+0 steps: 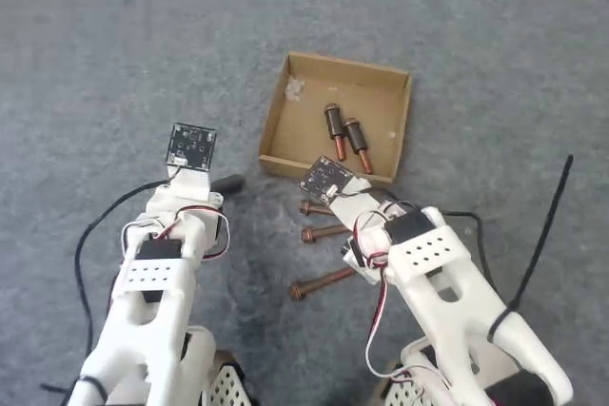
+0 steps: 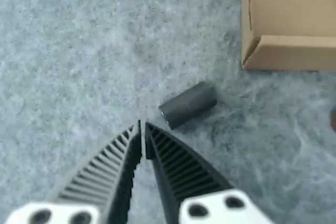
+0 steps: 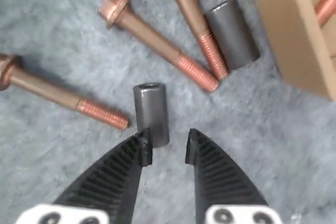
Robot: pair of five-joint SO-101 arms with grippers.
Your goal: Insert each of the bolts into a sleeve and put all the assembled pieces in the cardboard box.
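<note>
The left hand (image 2: pixel 142 127) is seen clenched on nothing, its tips held just beside a dark sleeve (image 2: pixel 188 105) that is laid on the grey worktop (image 2: pixel 79 51) near a corner of the cardboard box (image 2: pixel 289 51). The right hand (image 3: pixel 165 142) is held released over a second sleeve (image 3: pixel 151 109), whose near end is found between the fingertips (image 3: pixel 143 148), close against one of them. Three bolts (image 3: pixel 157 45) are spread on the worktop beyond it, and a third sleeve (image 3: pixel 232 34) is laid against one bolt. Two assembled pieces (image 1: pixel 335 125) are lodged inside the box.
</note>
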